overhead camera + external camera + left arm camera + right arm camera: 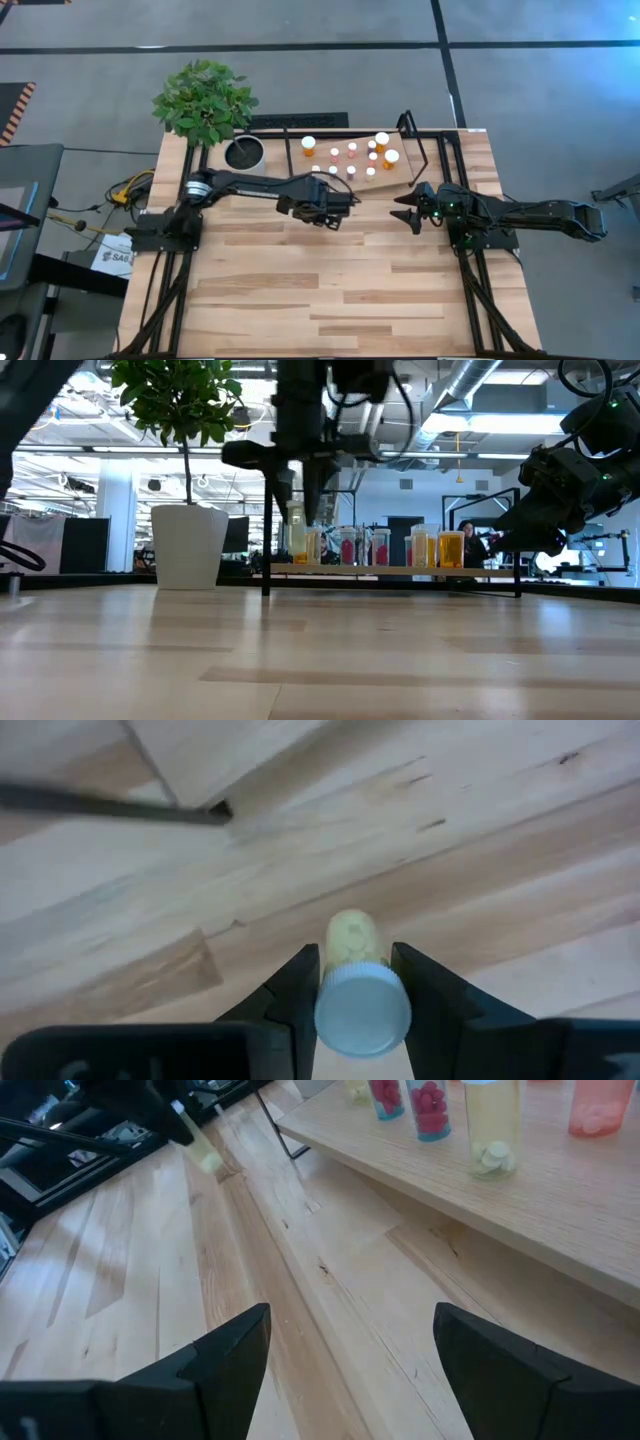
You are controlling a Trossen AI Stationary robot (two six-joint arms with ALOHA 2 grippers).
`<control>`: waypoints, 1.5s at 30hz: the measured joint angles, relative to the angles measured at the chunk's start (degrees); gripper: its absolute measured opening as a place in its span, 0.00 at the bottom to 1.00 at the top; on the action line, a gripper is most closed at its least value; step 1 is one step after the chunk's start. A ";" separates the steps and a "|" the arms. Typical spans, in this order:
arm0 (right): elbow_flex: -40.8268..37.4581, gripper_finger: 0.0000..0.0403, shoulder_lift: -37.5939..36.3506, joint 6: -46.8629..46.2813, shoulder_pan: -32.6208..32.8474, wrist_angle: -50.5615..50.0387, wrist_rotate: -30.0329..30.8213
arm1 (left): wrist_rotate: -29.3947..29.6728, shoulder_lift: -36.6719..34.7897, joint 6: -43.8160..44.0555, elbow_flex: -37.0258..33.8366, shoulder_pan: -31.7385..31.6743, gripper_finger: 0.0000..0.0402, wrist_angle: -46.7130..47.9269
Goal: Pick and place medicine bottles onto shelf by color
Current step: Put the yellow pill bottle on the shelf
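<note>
No writing is legible on the bottles; the left hand (352,982) grips a pale yellow white-capped medicine bottle (353,942); the right hand (350,1342) gapes wide.

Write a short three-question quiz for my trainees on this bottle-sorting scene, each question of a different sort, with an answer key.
1. True or false: the left gripper is shut on a pale yellow bottle with a white cap.
2. Multiple choice: the right gripper is A) holding an orange bottle, B) open and empty over the tabletop, C) resting on the shelf.
3. Fill in: the white pot holding the plant stands beside the shelf's ____ end in the high view.

Key: 1 true; 2 B; 3 left.
</note>
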State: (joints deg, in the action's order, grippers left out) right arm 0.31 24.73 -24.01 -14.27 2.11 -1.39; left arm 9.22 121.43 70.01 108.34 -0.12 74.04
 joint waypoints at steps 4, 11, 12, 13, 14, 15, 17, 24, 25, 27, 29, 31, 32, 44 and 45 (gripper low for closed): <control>0.01 0.75 0.00 0.00 -0.01 0.00 0.00 | 0.04 6.07 -3.31 10.10 -0.04 0.23 5.92; 0.00 0.75 0.00 0.01 0.00 0.00 0.00 | 2.24 9.85 -5.86 18.72 -0.99 0.23 7.51; 0.00 0.75 0.00 0.00 -0.01 0.00 0.00 | 2.99 9.85 -5.87 18.83 -1.29 0.23 7.42; 0.00 0.75 -0.02 0.00 -0.02 0.00 0.00 | 3.52 9.87 -5.87 18.84 -1.68 0.24 7.45; 0.01 0.75 0.00 0.00 0.01 0.00 0.00 | 3.70 9.91 -5.90 18.84 -2.13 0.24 7.39; 0.01 0.75 0.00 0.00 0.01 0.00 0.00 | 3.71 9.94 -6.08 18.84 -2.71 0.24 7.40; -0.01 0.75 -0.01 0.01 0.01 0.00 0.00 | 3.56 9.94 -7.64 18.84 -3.83 0.24 7.44; -0.02 0.75 0.00 0.00 -0.01 0.00 0.01 | 2.58 9.94 -16.29 18.84 -6.57 0.24 7.75; -0.01 0.75 -0.01 0.00 -0.02 0.00 0.02 | 2.62 9.94 -17.22 18.84 -6.82 0.24 7.68; -0.01 0.75 -0.01 0.00 -0.01 0.00 0.02 | 2.62 9.94 -18.91 18.84 -7.32 0.24 7.59; 0.00 0.75 -0.02 0.02 -0.02 0.00 0.02 | 2.64 9.94 -20.40 18.84 -7.80 0.24 7.44; -0.01 0.75 -0.02 0.00 -0.01 0.00 0.02 | 2.63 9.94 -21.81 18.84 -8.05 0.24 7.08; -0.01 0.75 0.00 0.01 0.01 0.00 0.02 | 2.73 9.95 -22.45 18.84 -8.07 0.24 6.88; -0.02 0.75 0.00 0.00 -0.02 0.00 0.02 | 2.94 9.94 -26.95 18.80 -8.04 0.24 5.01; -0.02 0.75 0.00 0.00 0.00 0.00 0.02 | 3.08 9.94 -27.30 18.80 -8.04 0.24 4.82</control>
State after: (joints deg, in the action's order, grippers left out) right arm 0.30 24.73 -24.01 -14.26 2.11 -1.37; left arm 12.29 131.37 42.71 127.13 -8.16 78.86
